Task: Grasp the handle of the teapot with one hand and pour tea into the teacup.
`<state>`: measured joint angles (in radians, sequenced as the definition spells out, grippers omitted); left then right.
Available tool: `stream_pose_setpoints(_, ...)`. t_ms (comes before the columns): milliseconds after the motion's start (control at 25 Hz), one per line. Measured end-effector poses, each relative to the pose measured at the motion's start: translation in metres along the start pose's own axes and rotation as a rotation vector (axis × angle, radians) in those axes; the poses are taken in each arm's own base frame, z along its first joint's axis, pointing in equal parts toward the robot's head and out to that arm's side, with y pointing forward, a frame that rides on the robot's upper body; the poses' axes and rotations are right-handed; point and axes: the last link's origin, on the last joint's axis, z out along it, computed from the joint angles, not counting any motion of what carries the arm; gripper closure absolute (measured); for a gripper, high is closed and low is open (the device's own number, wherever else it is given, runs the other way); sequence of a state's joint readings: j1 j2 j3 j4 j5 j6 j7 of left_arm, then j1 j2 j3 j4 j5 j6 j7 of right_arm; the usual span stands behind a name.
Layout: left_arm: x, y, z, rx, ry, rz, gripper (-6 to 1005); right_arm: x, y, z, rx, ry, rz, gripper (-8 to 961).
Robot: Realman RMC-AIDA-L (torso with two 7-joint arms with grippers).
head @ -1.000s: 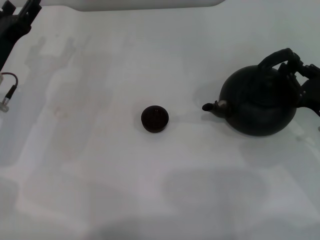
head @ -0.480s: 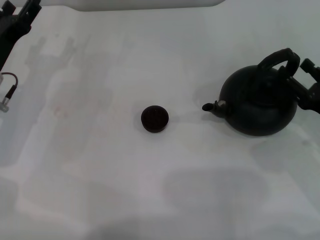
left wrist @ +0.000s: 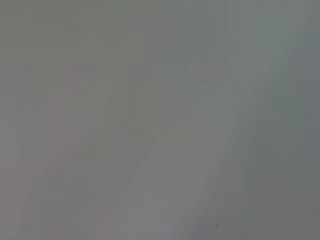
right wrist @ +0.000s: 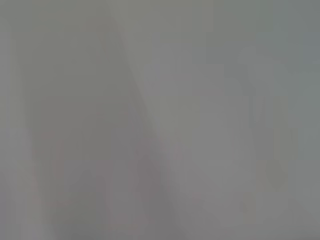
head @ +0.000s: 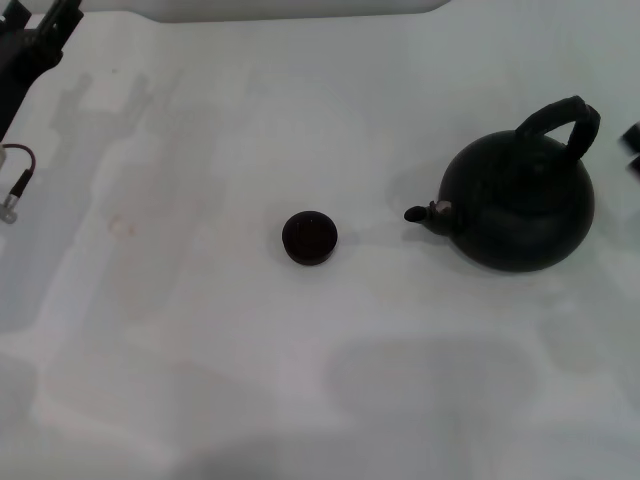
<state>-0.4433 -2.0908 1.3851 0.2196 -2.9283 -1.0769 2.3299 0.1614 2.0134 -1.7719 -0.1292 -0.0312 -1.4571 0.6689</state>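
Teapot [head: 520,205] upright on bench [head: 200,330], right side of head view, spout [head: 425,212] aimed toward robot's left, straight at teacup. Handle [head: 560,122] arches over the top, leaning toward the right end of the pot, bare, nothing on it.

Teacup [head: 310,237] near bench middle, upright, well apart from the spout tip, open gap of bare bench between. Contents not readable from above, just dark inside.

Right gripper [head: 633,148]: only a small black sliver at the right edge of head view, level with the handle, apart from it, not touching pot. Jaws open.

Left gripper: visible. Dark arm hardware [head: 30,50] sits in top left corner of head view, far from both pot and cup, off to the side. Jaw state: open. Short cable with metal plug end [head: 14,185] hangs at left edge below it.

Pale raised edge [head: 290,8] runs along the far side of the bench.

Both wrist views: flat grey surface only, faint shadow bands, no pot, no cup, no fingers.
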Motion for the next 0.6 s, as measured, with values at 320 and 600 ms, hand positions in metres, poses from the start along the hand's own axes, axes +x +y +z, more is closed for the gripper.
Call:
stream_pose_setpoints(320, 0.000, 0.000, -0.001, -0.003, 0.003, 0.062, 138, -0.026, -0.013, 0.015, 0.120, -0.152, -0.365, 72)
stream_pose_setpoints(600, -0.001, 0.002, 0.000, -0.006, 0.001, 0.092, 138, -0.038, -0.031, 0.021, 0.254, -0.202, -0.300, 77)
